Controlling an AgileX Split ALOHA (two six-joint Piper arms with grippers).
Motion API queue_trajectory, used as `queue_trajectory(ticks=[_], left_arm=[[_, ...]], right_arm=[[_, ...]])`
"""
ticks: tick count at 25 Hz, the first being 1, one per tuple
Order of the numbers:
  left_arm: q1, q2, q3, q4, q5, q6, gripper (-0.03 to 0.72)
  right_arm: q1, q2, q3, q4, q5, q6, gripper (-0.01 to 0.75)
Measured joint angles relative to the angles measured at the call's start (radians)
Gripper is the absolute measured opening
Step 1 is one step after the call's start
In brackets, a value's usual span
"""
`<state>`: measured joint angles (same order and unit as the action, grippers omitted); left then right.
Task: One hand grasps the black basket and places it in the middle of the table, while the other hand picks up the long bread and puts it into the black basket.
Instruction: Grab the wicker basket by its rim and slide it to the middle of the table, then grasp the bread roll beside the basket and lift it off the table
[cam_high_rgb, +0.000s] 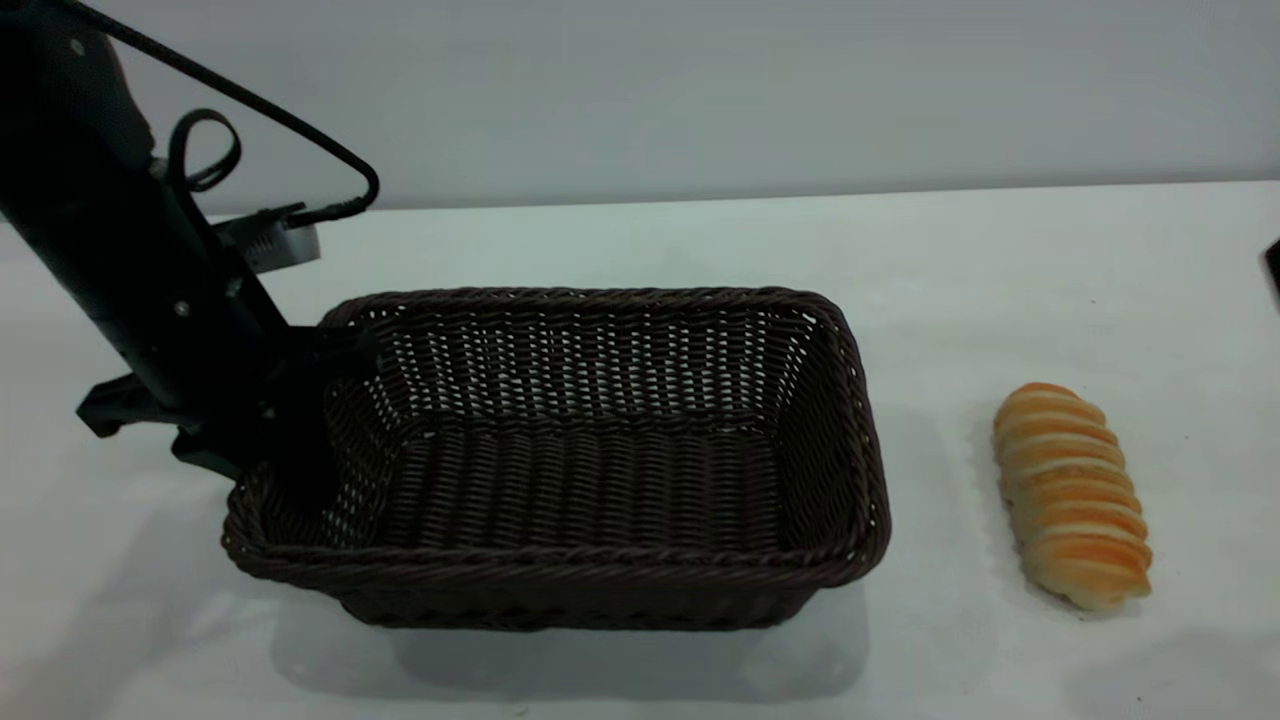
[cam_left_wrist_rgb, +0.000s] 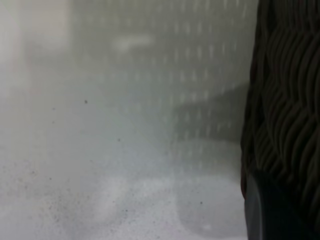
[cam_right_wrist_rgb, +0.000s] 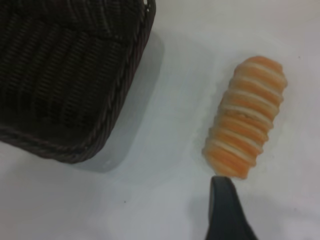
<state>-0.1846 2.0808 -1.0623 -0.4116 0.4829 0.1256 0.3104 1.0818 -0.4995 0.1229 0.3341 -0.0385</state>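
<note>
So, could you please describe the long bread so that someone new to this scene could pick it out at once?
Start from the big dark woven black basket in the middle of the white table. Look to the side away from the left end effector at its rim. There the long bread lies alone on the tabletop, the only golden-orange thing, with pale crosswise ridges.

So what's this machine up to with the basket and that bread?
The left pincer is at the left rim of the black wicker basket, apparently gripping its wall. The basket sits on the white table and has nothing in it. The long bread roll lies on the table to the basket's right, untouched. The right pincer is still well above the table, moving toward the roll, seemingly ready to pick it up.
</note>
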Motion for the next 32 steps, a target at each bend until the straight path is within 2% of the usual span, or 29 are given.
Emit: queue_trajectory(ticks=[2, 3, 8, 10, 11, 15, 23, 26, 32], left_arm=[[0.000, 0.007, -0.015, -0.006, 0.016, 0.001, 0.180], [0.000, 0.016, -0.020, -0.012, 0.021, 0.001, 0.224], [-0.003, 0.028, -0.076, -0.019, 0.116, 0.001, 0.553], [-0.003, 0.028, -0.101, -0.018, 0.159, 0.001, 0.639], [-0.003, 0.028, -0.115, -0.010, 0.183, 0.001, 0.658], [-0.003, 0.014, -0.153, 0.068, 0.253, -0.008, 0.656], [-0.003, -0.086, -0.162, 0.305, 0.288, -0.150, 0.619], [-0.003, -0.137, -0.162, 0.325, 0.304, -0.170, 0.610], [-0.003, -0.275, -0.162, 0.328, 0.324, -0.175, 0.588]], right_arm=[[0.000, 0.059, 0.000, 0.000, -0.046, 0.000, 0.439], [0.000, 0.090, 0.000, 0.000, -0.073, 0.000, 0.443], [0.000, 0.232, -0.001, 0.001, -0.210, 0.000, 0.521], [0.000, 0.286, -0.002, 0.001, -0.256, 0.000, 0.572], [0.000, 0.316, -0.003, 0.002, -0.279, 0.000, 0.592], [0.000, 0.431, -0.005, 0.002, -0.373, 0.000, 0.629], [0.000, 0.651, -0.012, 0.005, -0.559, 0.000, 0.627], [0.000, 0.749, -0.021, 0.016, -0.627, 0.000, 0.622], [-0.026, 0.902, -0.104, 0.022, -0.656, 0.000, 0.602]])
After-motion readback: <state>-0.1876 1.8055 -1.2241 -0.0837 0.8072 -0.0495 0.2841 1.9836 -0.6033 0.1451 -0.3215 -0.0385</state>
